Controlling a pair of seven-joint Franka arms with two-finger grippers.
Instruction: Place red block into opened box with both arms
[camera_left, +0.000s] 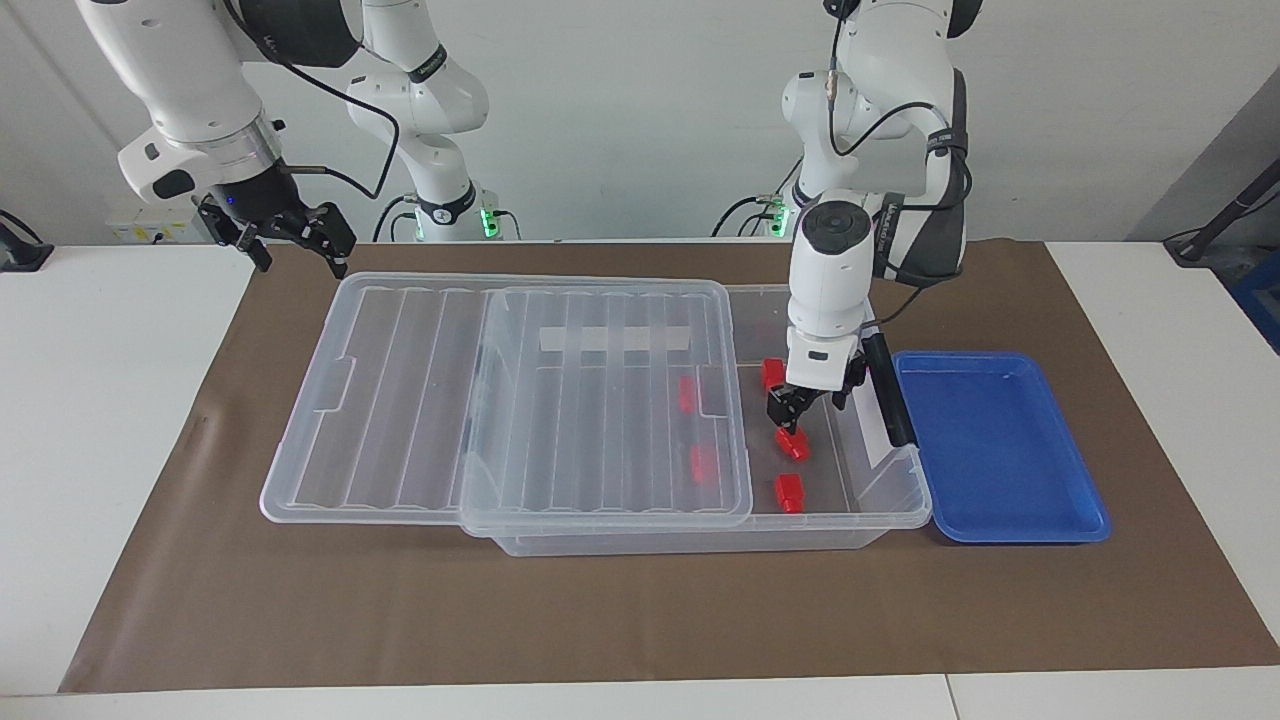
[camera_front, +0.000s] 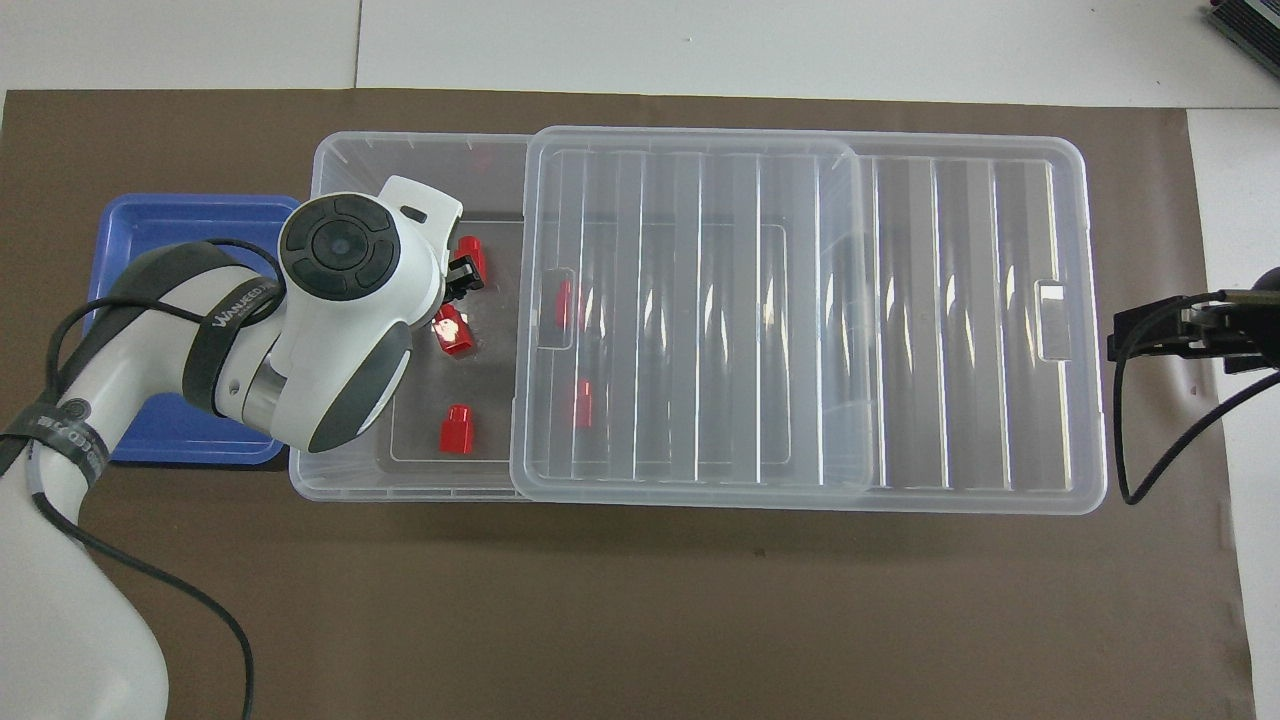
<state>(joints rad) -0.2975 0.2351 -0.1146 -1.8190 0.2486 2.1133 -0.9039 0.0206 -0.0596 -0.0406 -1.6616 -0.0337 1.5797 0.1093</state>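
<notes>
Five small bright red blocks lie on the floor of the box (camera_left: 905, 495), all at the end toward the left arm. One red block (camera_left: 794, 446), slightly stepped in shape and lying tilted, sits on the bare floor directly under the left gripper (camera_left: 812, 402), whose fingers are spread apart with nothing between them; it hangs well above the block without touching it. A second block (camera_left: 772, 374) lies nearer to the robots, and a third block (camera_left: 789, 492) rests close to the box's wall farthest from the robots. Two more blocks (camera_left: 687, 394) show only dimly through the lid (camera_left: 420, 400).

That lid, clear and ribbed, is slid toward the right arm's end, so it overhangs the box there and covers most of the opening; only the part toward the left arm stands uncovered. Its edge runs just beside the gripper and shuts off the way to the two covered blocks. A white strip (camera_left: 614, 340) shows through the lid near the box's wall closest to the robots. A black handle (camera_left: 888, 390) sits on the box's end wall, right beside the left gripper's wrist, and a shallow blue tray (camera_left: 1000, 445) lies on the brown mat (camera_left: 640, 610) against that same end.

Over the mat's corner at the right arm's end, the right gripper (camera_left: 296, 245) waits in the air, jaws apart and carrying nothing.
</notes>
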